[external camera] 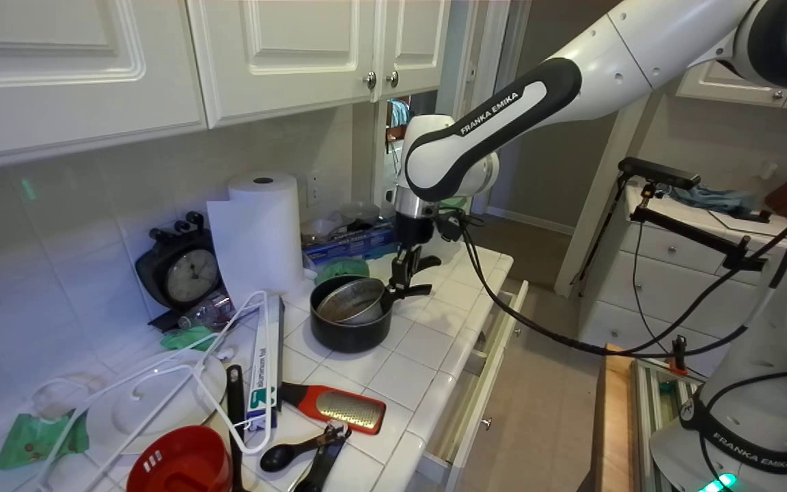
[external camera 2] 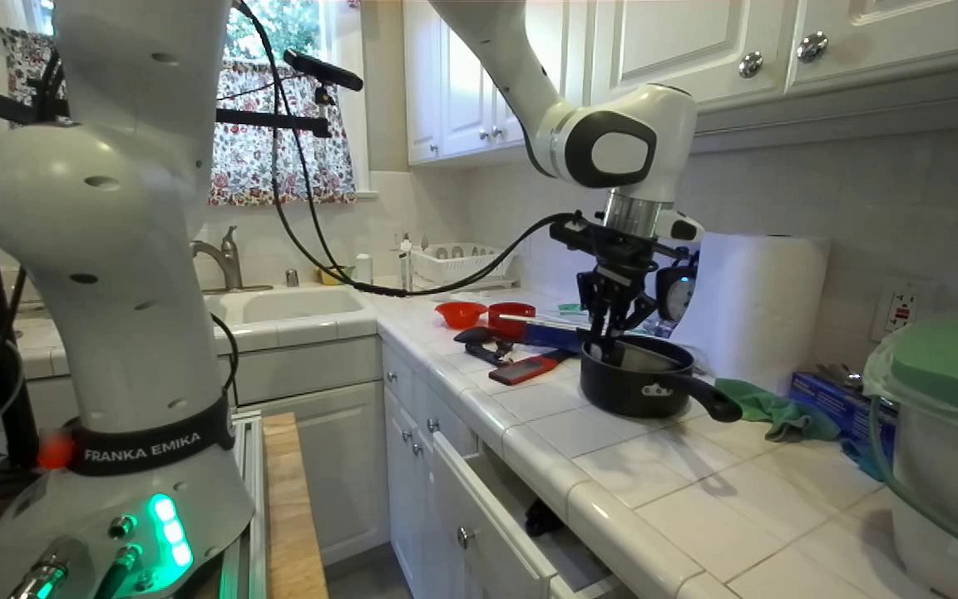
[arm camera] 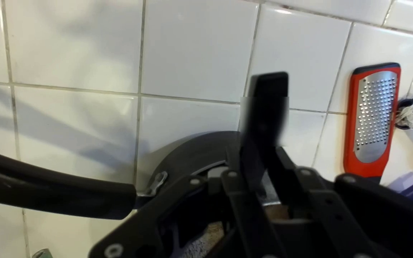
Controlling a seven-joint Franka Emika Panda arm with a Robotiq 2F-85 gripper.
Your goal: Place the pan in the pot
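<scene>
In an exterior view, the pan (external camera: 356, 304) sits inside the black pot (external camera: 347, 336), tilted, on the white tiled counter (external camera: 427, 342). Gripper (external camera: 400, 281) points down at the side of the pan. Paper-towel roll (external camera: 269, 232) stands upright near the wall behind the pot; the red grater (external camera: 350, 410) lies nearer the camera, foil box (external camera: 266, 362) next to it, red bowl (external camera: 185, 465) cut off at the bottom edge. In an exterior view, the gripper reaches down over the pot rim; only a grey bit of the pan shows there, rest hidden. Pot handle (external camera 2: 708, 395) sticks out toward the camera side, green cloth (external camera 2: 778, 412) near it, drawer (external camera 2: 479, 503) open below the counter edge. Wrist view: gripper closed on the pan handle (arm camera: 271, 86), which runs between the fingers (arm camera: 233, 157), its end poking out past them, partly blurred. Pan mostly blocked by the gripper, speckled patch visible low in frame. Pot handle runs off the left edge, grater off to the right. Can't tell whether the pan touches the pot's bottom.
</scene>
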